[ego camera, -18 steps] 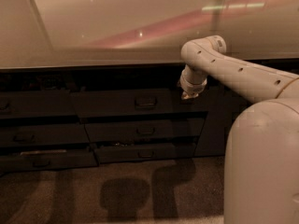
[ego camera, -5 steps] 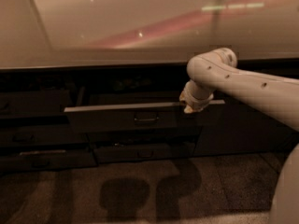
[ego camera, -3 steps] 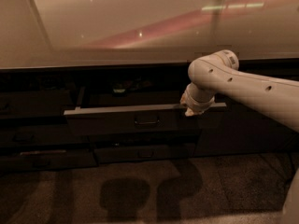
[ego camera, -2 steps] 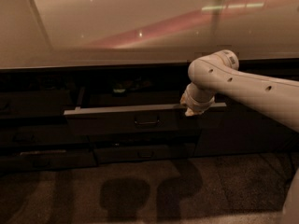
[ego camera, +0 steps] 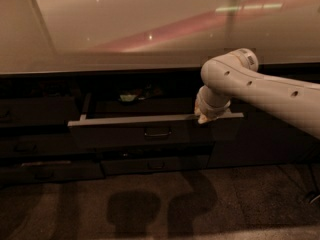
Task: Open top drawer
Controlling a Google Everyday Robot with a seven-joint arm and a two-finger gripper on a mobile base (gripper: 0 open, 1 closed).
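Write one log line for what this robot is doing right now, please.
top drawer: pulled out | hand: at the drawer front's top edge, right of the handle | task status: drawer open

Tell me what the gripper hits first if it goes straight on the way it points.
The gripper sits at the right end of the top drawer, pointing down at its front's upper edge. Going on, it would probably meet that edge first, though depth is unclear; it may already touch it.
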